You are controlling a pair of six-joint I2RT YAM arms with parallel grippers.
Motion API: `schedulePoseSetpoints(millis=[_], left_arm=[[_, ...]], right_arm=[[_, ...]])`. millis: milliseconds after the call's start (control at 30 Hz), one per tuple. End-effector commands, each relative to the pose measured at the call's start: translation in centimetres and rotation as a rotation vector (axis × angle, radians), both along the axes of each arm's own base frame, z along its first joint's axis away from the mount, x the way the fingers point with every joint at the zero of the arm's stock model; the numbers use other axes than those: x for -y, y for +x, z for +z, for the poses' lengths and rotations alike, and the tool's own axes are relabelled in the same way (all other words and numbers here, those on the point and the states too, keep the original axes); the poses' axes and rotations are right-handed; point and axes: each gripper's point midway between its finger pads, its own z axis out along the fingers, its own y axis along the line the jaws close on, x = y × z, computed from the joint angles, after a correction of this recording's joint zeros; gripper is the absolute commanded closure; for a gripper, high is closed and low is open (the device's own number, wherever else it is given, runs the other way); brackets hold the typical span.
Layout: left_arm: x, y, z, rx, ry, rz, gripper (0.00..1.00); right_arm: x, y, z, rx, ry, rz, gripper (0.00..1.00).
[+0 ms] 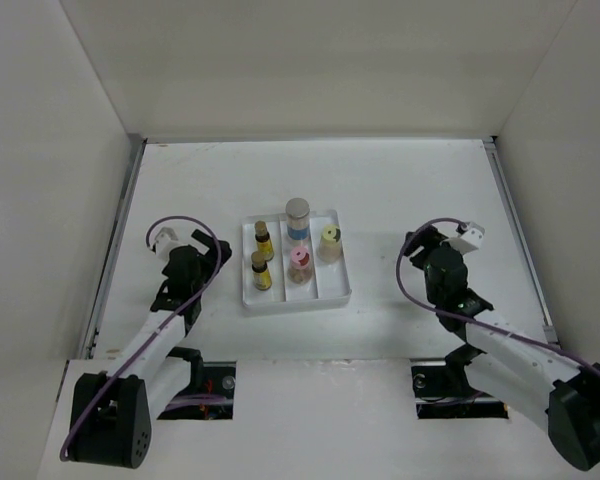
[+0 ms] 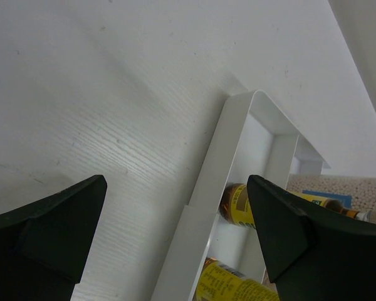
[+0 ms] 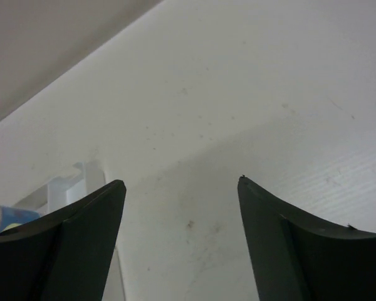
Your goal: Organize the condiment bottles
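All five bottles stand in the white tray (image 1: 332, 296). Two slim amber bottles (image 1: 263, 241) (image 1: 261, 271) with yellow labels are in its left compartment. The grey-lidded blue-labelled jar (image 1: 298, 218) and the pink-capped bottle (image 1: 300, 264) are in the middle one. The yellow-capped beige bottle (image 1: 329, 242) is in the right one. My left gripper (image 2: 175, 182) is open and empty, left of the tray; the two amber bottles (image 2: 238, 202) (image 2: 235, 285) show past the tray wall (image 2: 203, 188). My right gripper (image 3: 182, 183) is open and empty, right of the tray.
White walls enclose the table on the left, back and right. The tray's corner (image 3: 81, 179) shows at the left of the right wrist view. Purple cables loop over both arms (image 1: 185, 225) (image 1: 420, 240).
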Motion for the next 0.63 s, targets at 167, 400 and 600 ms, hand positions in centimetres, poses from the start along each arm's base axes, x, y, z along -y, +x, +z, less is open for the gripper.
schedulePoseSetpoints(millis=[167, 400, 600], left_arm=[[-0.2, 1.6, 2.7, 0.046, 0.01, 0.001, 0.0], [0.3, 1.7, 3.0, 0.051, -0.007, -0.012, 0.0], [0.5, 1.8, 3.1, 0.05, 0.011, -0.02, 0.0]], right_arm=[[0.2, 0.2, -0.9, -0.003, 0.114, 0.021, 0.8], [-1.3, 0.2, -0.7, -0.005, 0.107, 0.079, 0.84], [-2.1, 0.2, -0.5, -0.002, 0.087, 0.108, 0.72]])
